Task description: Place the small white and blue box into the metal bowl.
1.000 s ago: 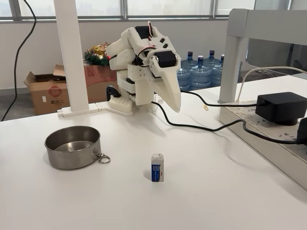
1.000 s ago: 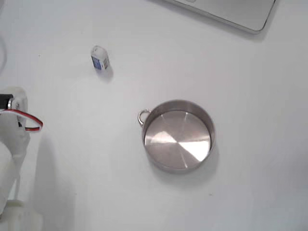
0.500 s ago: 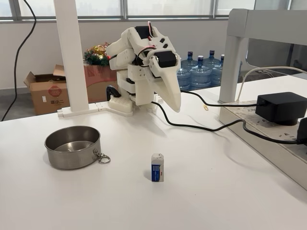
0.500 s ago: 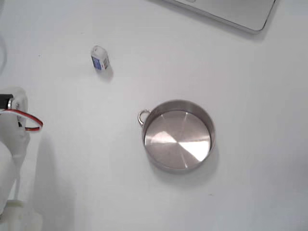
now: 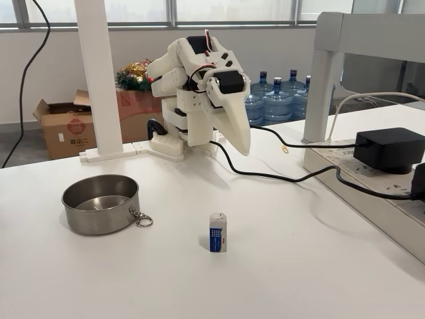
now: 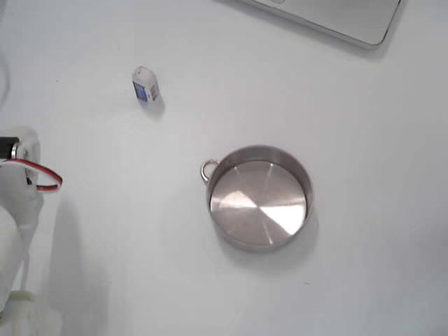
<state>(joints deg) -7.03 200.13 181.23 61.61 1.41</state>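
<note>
In a fixed view from the front, the far left holds a cardboard box (image 5: 65,126) on the floor beyond the white tabletop (image 5: 279,279). On the tabletop's left sits the metal bowl (image 5: 101,203), upright and empty, its small ring (image 5: 142,219) lying on the surface at the bowl's right rim. To the right of the bowl and a little nearer stands the small white and blue box (image 5: 218,232), upright, blue panel facing the camera, well apart from the bowl and touching nothing but the tabletop.

Behind these, at the far middle, my arm is folded up over its base, with my gripper (image 5: 242,147) pointing down and slightly right, hanging above the tabletop, far from both box and bowl. My jaws look pressed together with nothing between them, though from this angle I see mostly one white finger, so I say closed with some caution. A black cable (image 5: 265,174) runs from my base rightward to a black power adapter (image 5: 388,149) on the right. Blue water bottles (image 5: 275,100) stand beyond the far edge.

In a fixed view from above, my white arm (image 6: 17,210) with its red wire sits at the left edge, the box (image 6: 145,85) lies upper left, and the bowl (image 6: 259,197) rests near the middle, ring on its left side.
</note>
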